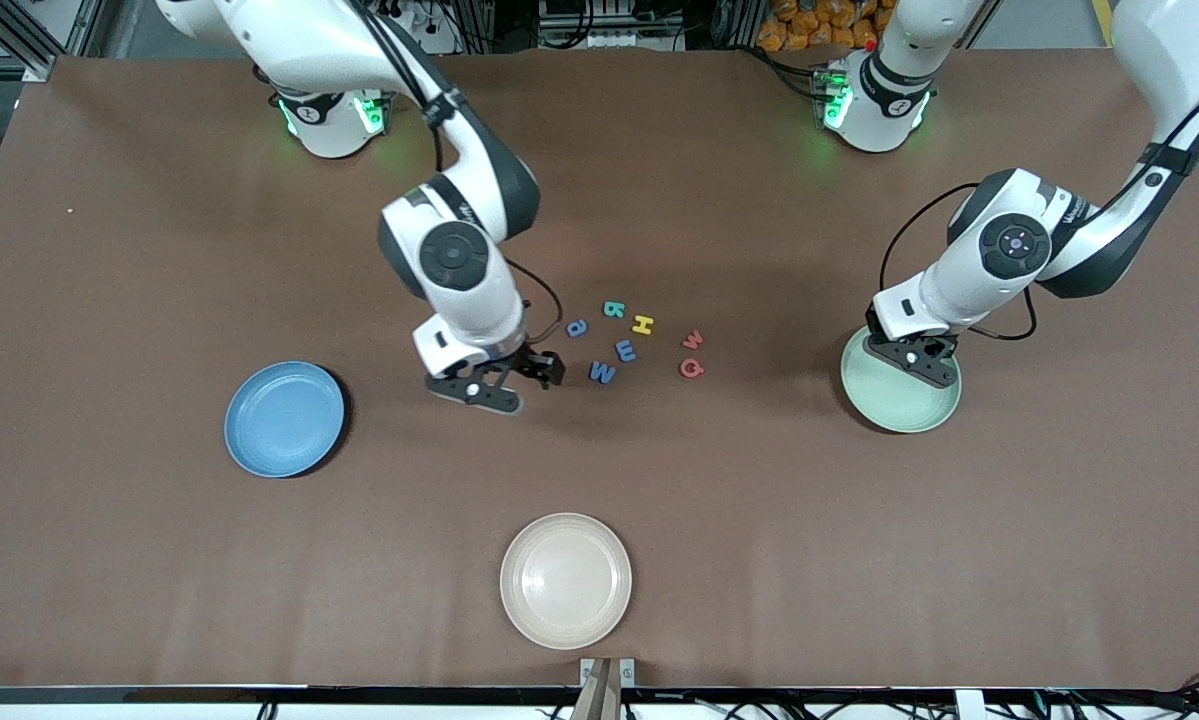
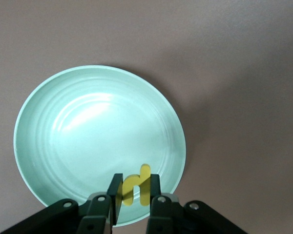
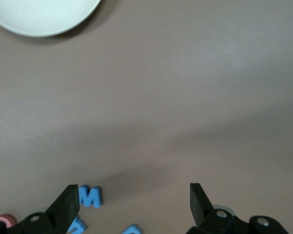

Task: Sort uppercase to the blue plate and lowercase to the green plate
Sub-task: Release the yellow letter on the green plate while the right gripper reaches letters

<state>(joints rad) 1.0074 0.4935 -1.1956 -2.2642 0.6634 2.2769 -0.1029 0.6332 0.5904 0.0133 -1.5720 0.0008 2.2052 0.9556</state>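
Covering the table (image 1: 159, 560), brown matting lies flat.

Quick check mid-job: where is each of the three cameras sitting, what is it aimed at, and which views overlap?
Front view: high across the table, facing both arms; shows the blue plate, cream plate and letters.
Left wrist view: looks down on the green plate; left gripper shut on the yellow h.
Right wrist view: looks down at the table; right gripper open beside the blue M.
Shared: front and left wrist show the green plate; front and right wrist the M.
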